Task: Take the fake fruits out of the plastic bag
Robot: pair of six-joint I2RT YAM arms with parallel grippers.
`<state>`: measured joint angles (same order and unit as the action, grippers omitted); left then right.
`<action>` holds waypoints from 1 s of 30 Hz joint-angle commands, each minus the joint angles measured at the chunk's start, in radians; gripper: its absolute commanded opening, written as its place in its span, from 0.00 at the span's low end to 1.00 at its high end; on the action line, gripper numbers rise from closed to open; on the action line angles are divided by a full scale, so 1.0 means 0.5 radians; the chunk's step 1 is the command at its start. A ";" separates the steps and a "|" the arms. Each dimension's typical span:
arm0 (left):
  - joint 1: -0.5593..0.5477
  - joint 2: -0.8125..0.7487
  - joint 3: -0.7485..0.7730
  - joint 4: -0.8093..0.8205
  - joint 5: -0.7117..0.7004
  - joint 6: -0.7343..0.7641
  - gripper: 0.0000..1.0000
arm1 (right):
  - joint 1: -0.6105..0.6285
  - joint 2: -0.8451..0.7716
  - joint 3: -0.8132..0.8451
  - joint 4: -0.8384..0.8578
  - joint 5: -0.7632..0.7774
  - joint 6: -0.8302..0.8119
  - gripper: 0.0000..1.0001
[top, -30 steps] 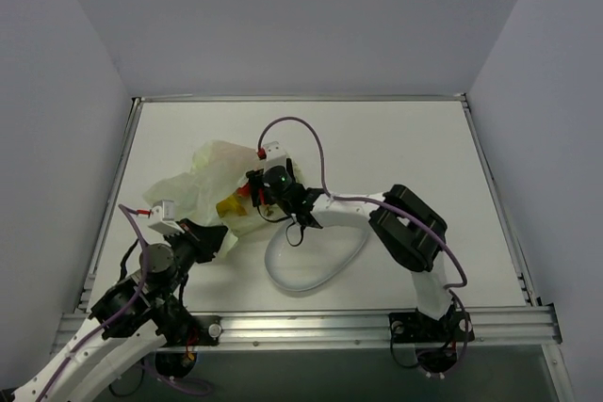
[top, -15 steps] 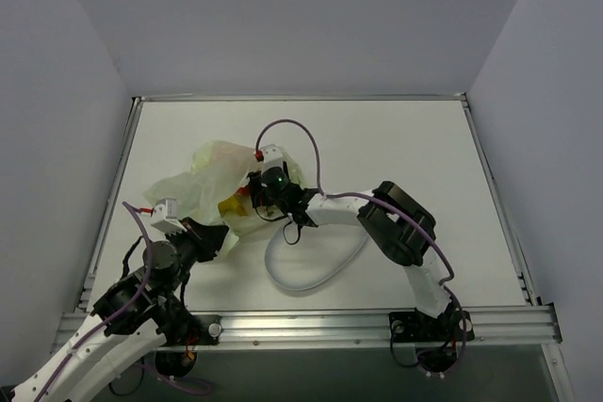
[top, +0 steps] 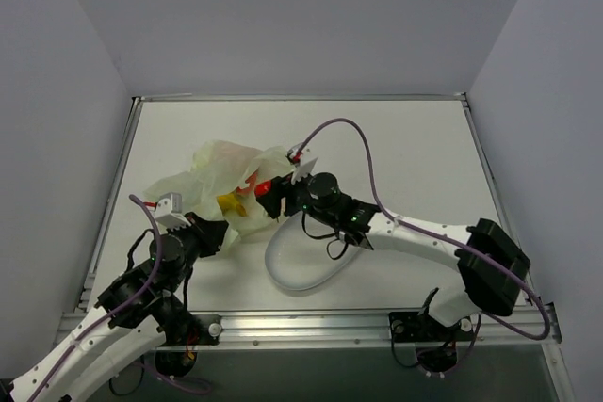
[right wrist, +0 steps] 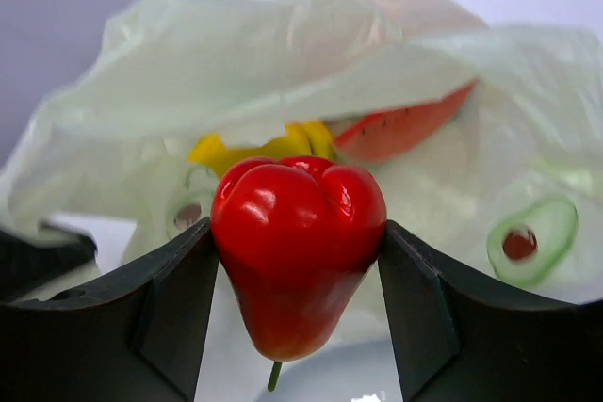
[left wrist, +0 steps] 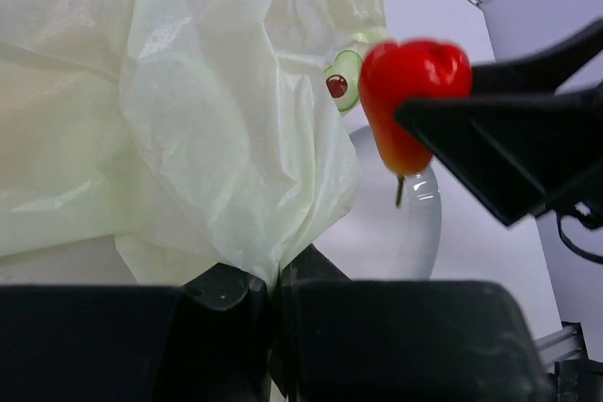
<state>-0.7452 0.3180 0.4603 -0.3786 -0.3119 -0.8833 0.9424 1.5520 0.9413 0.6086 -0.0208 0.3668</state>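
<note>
My right gripper [top: 273,193] is shut on a glossy red fake fruit [right wrist: 297,247] with a thin green stem, held in the air just outside the mouth of the plastic bag [top: 221,176]. The same fruit [left wrist: 413,101] shows in the left wrist view, above the plate's far rim. My left gripper [left wrist: 273,280] is shut on the near corner of the pale yellow-green bag [left wrist: 188,110]. Inside the bag's mouth I see the yellow banana [right wrist: 283,146] and a red slice-shaped piece [right wrist: 400,129]. The yellow piece [top: 229,204] also shows from above.
A white oval plate [top: 283,275] lies on the table right of the bag, under the right wrist. The bag carries a small print of an avocado half [right wrist: 532,233]. The table's walls rise at the left, back and right.
My right gripper has drawn back out of the bag to the right with the red fruit in it. The right elbow has swung out to the right. The left gripper has stayed on the bag's corner.
</note>
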 commanded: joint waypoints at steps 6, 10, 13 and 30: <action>0.006 0.011 0.202 0.058 -0.076 0.116 0.02 | 0.014 -0.603 -0.529 -0.355 0.247 0.024 0.33; 0.006 -0.001 0.230 0.027 -0.109 0.128 0.02 | 0.008 -0.683 -0.710 -0.355 0.397 0.061 0.33; 0.006 0.014 0.261 0.021 -0.116 0.147 0.02 | -0.001 -0.613 -0.757 -0.306 0.498 0.076 0.33; 0.006 0.033 0.322 -0.148 -0.168 0.150 0.02 | -0.016 -0.331 -0.711 -0.223 0.790 0.187 0.41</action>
<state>-0.7452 0.3256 0.5610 -0.4324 -0.3752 -0.8223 0.9367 1.3792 0.5625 0.4625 0.3145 0.4305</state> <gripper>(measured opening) 0.027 0.585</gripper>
